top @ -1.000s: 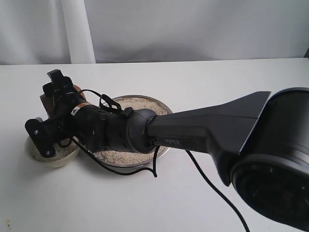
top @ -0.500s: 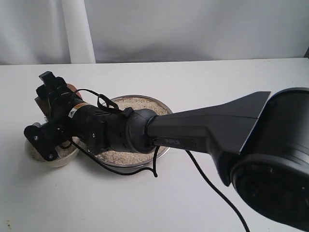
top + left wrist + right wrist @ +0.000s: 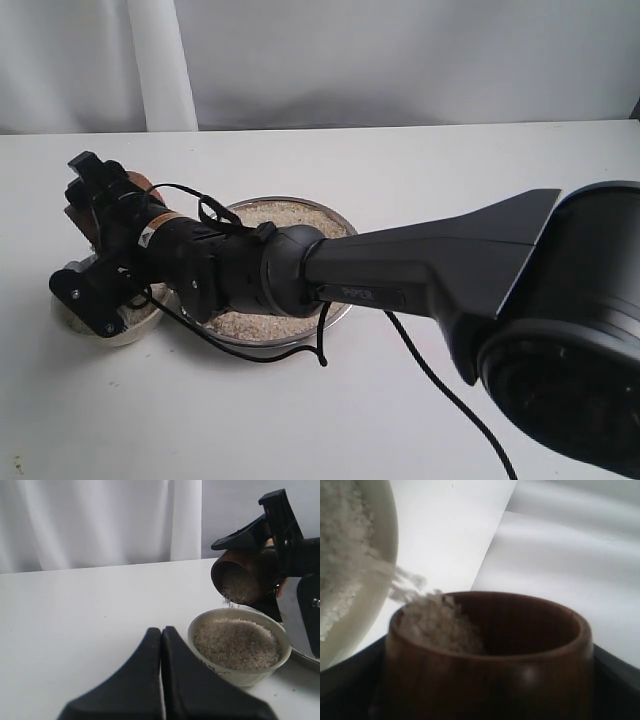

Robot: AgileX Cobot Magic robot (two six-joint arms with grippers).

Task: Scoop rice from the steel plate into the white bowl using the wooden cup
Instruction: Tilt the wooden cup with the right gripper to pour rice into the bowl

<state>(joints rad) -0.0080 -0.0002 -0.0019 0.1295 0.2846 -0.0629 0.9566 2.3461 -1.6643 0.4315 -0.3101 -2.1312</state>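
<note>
Right claw point(image 3: 98, 195) swung farther left, grasping tipped wooden cup point(image 3: 245, 577) over white bowl point(image 3: 240, 676); left claw point(image 3: 161, 634) clenched.

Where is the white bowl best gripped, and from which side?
Probably the white bowl by its thick rim nearest the left gripper, away from the tilted wooden cup pouring over the far edge. It stands upright, full of rice, so pinch the wall from above.
</note>
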